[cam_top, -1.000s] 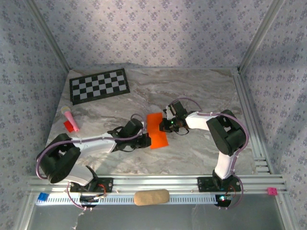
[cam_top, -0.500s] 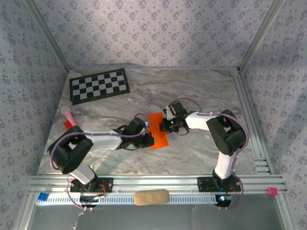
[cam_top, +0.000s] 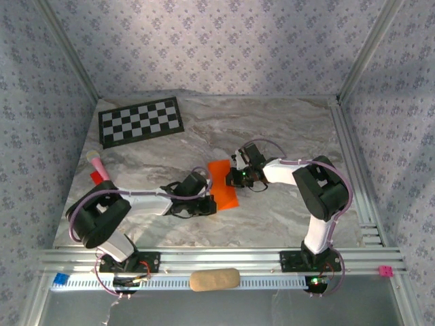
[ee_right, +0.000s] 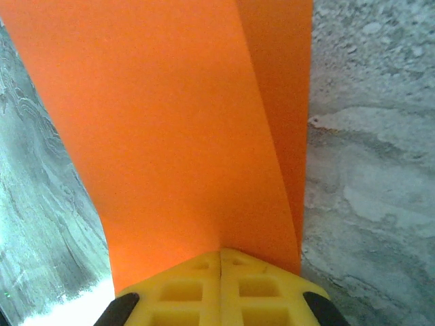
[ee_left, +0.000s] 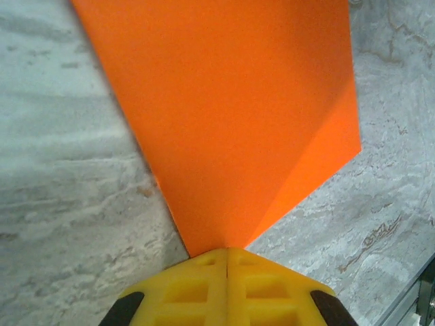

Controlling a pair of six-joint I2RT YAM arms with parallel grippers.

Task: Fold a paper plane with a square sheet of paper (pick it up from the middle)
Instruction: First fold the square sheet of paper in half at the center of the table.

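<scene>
The square sheet of paper (cam_top: 223,178), bright orange and creased into a narrower folded shape, lies mid-table between the two arms. My left gripper (cam_top: 209,200) holds its near left edge. In the left wrist view the yellow fingers (ee_left: 265,285) are pressed together where the sheet of paper (ee_left: 231,102) narrows to a point at the left gripper (ee_left: 226,252). My right gripper (cam_top: 234,178) grips the right edge. In the right wrist view the sheet of paper (ee_right: 170,136) curves up out of the right gripper (ee_right: 220,252), a folded layer showing along its right side.
A black-and-white checkerboard sheet (cam_top: 141,121) lies at the back left. A small red and pink object (cam_top: 99,171) sits near the left edge. A tan pad (cam_top: 214,279) rests on the front rail. Aluminium rails (cam_top: 357,176) run along the right side.
The left arm has drawn its elbow in toward the centre, and its gripper has shifted slightly toward the near edge at the paper's lower left. The right arm and the paper have barely moved.
</scene>
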